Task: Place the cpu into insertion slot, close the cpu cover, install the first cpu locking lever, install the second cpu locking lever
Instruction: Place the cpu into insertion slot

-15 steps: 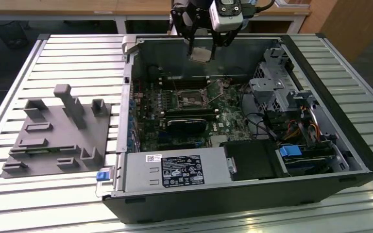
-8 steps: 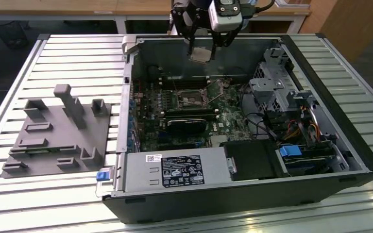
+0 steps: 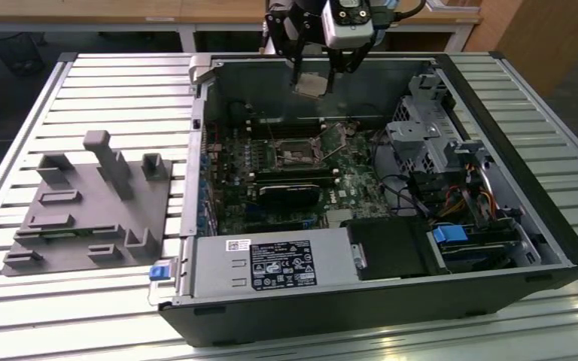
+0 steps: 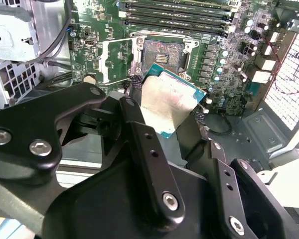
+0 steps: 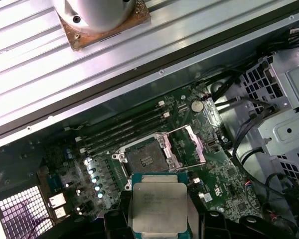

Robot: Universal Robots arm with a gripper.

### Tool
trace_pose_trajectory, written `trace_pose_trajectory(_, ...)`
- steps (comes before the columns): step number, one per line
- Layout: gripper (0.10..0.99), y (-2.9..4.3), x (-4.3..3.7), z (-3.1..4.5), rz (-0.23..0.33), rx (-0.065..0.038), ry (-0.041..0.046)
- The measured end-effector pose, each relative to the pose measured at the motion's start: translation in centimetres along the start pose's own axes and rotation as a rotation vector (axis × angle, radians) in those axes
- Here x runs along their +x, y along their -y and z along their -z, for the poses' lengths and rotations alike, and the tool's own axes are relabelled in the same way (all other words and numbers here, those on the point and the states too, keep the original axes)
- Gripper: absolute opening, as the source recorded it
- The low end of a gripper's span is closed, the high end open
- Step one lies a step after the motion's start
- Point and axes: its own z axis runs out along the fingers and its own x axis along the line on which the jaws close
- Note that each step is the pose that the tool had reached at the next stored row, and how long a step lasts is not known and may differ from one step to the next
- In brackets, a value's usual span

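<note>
The black two-fingered tool [image 3: 318,74] is clamped on the small flat square cpu [image 3: 312,85] with its silvery-grey metal top, one finger on each of two opposite edges. It holds the chip in the air above the open black computer case [image 3: 369,316], which lies on the slatted metal tabletop [image 3: 118,90]. In the exterior view the chip hangs near the case's far wall, about level with its rim. The insertion slot [image 3: 297,156], a small square socket with a dark pin field in a silver frame, sits well below the chip on the green circuit board [image 3: 354,188]. The cpu is therefore apart from the slot, higher and roughly over it. In the first wrist view the slot [image 5: 143,160] shows just past the leading edge of the held chip [image 5: 159,206]. The pin field is bare. The cpu cover [image 5: 185,145], a thin silver metal frame plate, is swung open and stands beside the slot, leaving it clear from above. In the second wrist view the chip [image 4: 167,107] looks turned relative to the slot's frame [image 4: 162,55], so by my judgement their edges do not line up.
</note>
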Motion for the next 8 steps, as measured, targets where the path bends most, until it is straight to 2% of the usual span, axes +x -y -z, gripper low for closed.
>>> trace_pose_trajectory(8, 0.529, 0.00, 0.00, 0.00, -0.025, -0.001, 0.0023)
